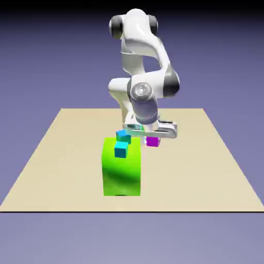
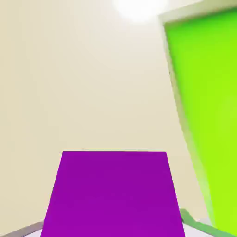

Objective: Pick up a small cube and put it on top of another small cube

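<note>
The small magenta cube (image 1: 152, 141) is under my hand, just off the green block's side toward the exterior view's right. My gripper (image 1: 152, 137) is shut on it. In the hand view the magenta cube (image 2: 111, 194) fills the bottom middle between my grey fingertips (image 2: 196, 223), which show only as slivers at its lower corners. Beyond the cube lies the tan table. I cannot tell whether the cube rests on the table or hangs just above it. A cyan small cube (image 1: 120, 150) and a blue small cube (image 1: 124, 136) sit on top of the green block.
The large green block (image 1: 122, 167) stands close beside my hand, on the exterior view's left of it; in the hand view the green block (image 2: 206, 106) fills the right side. The tan table (image 1: 196, 165) spreads around both.
</note>
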Controlling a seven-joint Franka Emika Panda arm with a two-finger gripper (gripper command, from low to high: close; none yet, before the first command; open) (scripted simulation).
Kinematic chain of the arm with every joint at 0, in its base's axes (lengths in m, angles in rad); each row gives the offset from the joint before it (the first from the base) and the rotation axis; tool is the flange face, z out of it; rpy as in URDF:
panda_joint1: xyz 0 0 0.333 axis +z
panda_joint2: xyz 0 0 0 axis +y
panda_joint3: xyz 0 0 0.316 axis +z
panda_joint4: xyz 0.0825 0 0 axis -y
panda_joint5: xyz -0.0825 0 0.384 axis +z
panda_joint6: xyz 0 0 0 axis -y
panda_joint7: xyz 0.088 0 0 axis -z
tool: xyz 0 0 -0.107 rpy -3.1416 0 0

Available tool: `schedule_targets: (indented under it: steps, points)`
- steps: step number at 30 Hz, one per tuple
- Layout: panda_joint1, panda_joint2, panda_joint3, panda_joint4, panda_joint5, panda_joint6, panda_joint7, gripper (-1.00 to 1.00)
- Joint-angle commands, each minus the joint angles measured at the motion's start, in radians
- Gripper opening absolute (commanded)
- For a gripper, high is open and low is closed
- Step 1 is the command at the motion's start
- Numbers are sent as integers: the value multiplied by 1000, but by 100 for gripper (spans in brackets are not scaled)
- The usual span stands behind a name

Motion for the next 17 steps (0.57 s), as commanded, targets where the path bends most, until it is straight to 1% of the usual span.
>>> schedule_targets:
  steps: [1,6,8,13,14,15,16,17]
  points:
    - [22,-13,-36,13,-25,-41,-23,-100]
    - [89,-71,-218,71,-130,-234,-131,-100]
    - [85,-50,-248,64,-127,-228,-121,-100]
    - [88,-76,-245,-117,-125,-73,-122,-100]
    - [88,-78,-244,-129,-125,-62,-122,-100]
    - [88,-78,-244,-129,-125,-62,-122,100]
    - [88,-78,-244,-129,-125,-62,-122,100]
    - [87,-72,-245,-93,-125,-93,-122,100]
